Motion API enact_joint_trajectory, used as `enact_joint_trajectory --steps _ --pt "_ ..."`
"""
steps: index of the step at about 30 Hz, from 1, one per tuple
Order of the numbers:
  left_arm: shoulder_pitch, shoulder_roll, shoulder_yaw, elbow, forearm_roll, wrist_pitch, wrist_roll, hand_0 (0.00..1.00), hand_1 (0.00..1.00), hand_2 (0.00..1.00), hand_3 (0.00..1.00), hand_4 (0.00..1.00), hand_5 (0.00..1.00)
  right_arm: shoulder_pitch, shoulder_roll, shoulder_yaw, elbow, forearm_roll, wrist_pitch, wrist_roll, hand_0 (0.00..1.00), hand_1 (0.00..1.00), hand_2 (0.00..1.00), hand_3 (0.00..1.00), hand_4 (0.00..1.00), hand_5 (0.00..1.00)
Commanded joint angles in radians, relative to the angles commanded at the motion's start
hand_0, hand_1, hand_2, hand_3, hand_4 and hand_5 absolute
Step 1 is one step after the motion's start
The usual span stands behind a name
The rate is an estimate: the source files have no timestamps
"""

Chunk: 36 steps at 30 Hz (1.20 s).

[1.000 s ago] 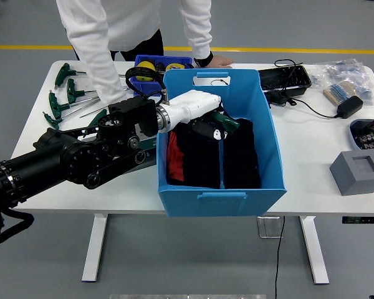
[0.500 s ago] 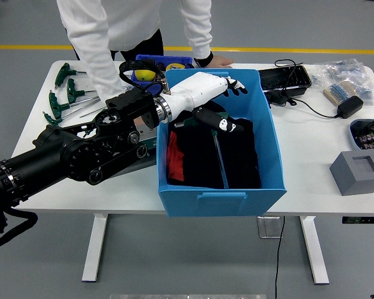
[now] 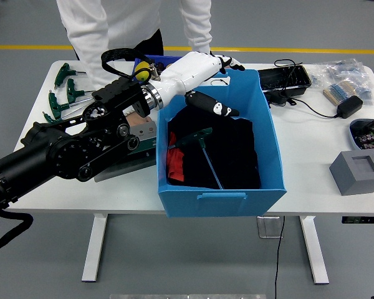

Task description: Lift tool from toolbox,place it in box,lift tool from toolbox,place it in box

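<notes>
Hovering above the box with left hand fingers loose, empty; key inside; risking clipping the rim on retreat.

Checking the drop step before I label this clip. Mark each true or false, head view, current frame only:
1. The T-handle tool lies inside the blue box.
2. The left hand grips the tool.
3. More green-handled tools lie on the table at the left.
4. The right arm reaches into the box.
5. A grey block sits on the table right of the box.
1. True. The T-handle tool lies on dark cloth inside the blue box.
2. False. The left hand is open above the box's far end, clear of the tool.
3. True. Green-handled tools lie there.
4. False. No right arm is in view.
5. True. The grey block sits there.
</notes>
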<state>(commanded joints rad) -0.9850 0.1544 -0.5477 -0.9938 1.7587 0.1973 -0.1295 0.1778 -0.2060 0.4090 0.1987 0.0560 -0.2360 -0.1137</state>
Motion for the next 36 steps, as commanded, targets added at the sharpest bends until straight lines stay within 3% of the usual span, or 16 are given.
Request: enact_joint_trajectory --steps 1,6,7,12,13,15,18,19,24,25,30,31,36 --pt "0.011 0.014 -0.025 -0.012 0.03 -0.012 0.013 0.635 0.659 0.728 0.77 0.998 0.583 0.0 0.001 -0.003 0.0 0.006 0.0 0.002 0.646 0.624 0.699 0.55 0.778 0.669" --pt "0.046 0.072 -0.123 -0.043 0.19 -0.108 0.094 0.635 0.659 0.728 0.77 0.998 0.583 -0.002 0.002 -0.01 0.0 0.02 0.0 0.005 0.646 0.624 0.699 0.55 0.778 0.669" --pt "0.06 0.089 -0.15 -0.049 0.209 -0.133 0.119 0.553 0.609 0.674 0.762 0.988 0.603 -0.003 0.003 -0.012 0.0 0.024 0.0 0.006 0.646 0.621 0.698 0.55 0.778 0.668" --pt "0.132 0.153 -0.274 -0.076 0.235 -0.225 0.218 0.553 0.609 0.674 0.762 0.988 0.603 -0.007 0.006 -0.018 0.0 0.036 -0.001 0.01 0.646 0.621 0.698 0.55 0.778 0.668" --pt "0.145 0.16 -0.294 -0.08 0.236 -0.24 0.236 0.535 0.585 0.659 0.754 0.989 0.655 -0.008 0.006 -0.019 0.0 0.037 -0.001 0.01 0.645 0.622 0.699 0.549 0.778 0.668" --pt "0.175 0.174 -0.342 -0.087 0.226 -0.269 0.28 0.535 0.585 0.659 0.754 0.989 0.655 -0.009 0.007 -0.019 0.001 0.038 -0.001 0.011 0.645 0.622 0.699 0.549 0.778 0.668" --pt "0.21 0.185 -0.399 -0.088 0.202 -0.298 0.336 0.535 0.585 0.659 0.754 0.989 0.655 -0.011 0.009 -0.018 0.001 0.038 -0.003 0.01 0.645 0.622 0.699 0.549 0.778 0.668" --pt "0.22 0.187 -0.411 -0.086 0.183 -0.31 0.357 0.514 0.556 0.638 0.74 0.995 0.714 -0.011 0.01 -0.016 0.002 0.036 -0.003 0.01 0.645 0.624 0.698 0.549 0.778 0.668" --pt "0.25 0.188 -0.424 -0.092 0.107 -0.353 0.434 0.514 0.556 0.638 0.74 0.995 0.714 -0.012 0.013 -0.011 0.004 0.025 -0.005 0.006 0.645 0.624 0.698 0.549 0.778 0.668" --pt "0.253 0.188 -0.423 -0.094 0.105 -0.357 0.442 0.507 0.554 0.63 0.737 0.998 0.858 -0.012 0.014 -0.01 0.004 0.024 -0.005 0.005 0.644 0.625 0.698 0.549 0.779 0.668" --pt "0.261 0.182 -0.422 -0.098 0.055 -0.384 0.534 0.507 0.554 0.63 0.737 0.998 0.858 -0.012 0.015 -0.006 0.004 0.019 -0.006 0.003 0.644 0.625 0.698 0.549 0.779 0.668" --pt "0.262 0.182 -0.424 -0.097 0.04 -0.387 0.552 0.463 0.543 0.613 0.708 0.998 0.998 -0.013 0.015 -0.005 0.004 0.019 -0.006 0.003 0.644 0.626 0.7 0.55 0.778 0.669" --pt "0.255 0.178 -0.433 -0.091 -0.006 -0.427 0.665 0.463 0.543 0.613 0.708 0.998 0.998 -0.012 0.015 -0.005 0.004 0.021 -0.006 0.003 0.644 0.626 0.7 0.55 0.778 0.669"
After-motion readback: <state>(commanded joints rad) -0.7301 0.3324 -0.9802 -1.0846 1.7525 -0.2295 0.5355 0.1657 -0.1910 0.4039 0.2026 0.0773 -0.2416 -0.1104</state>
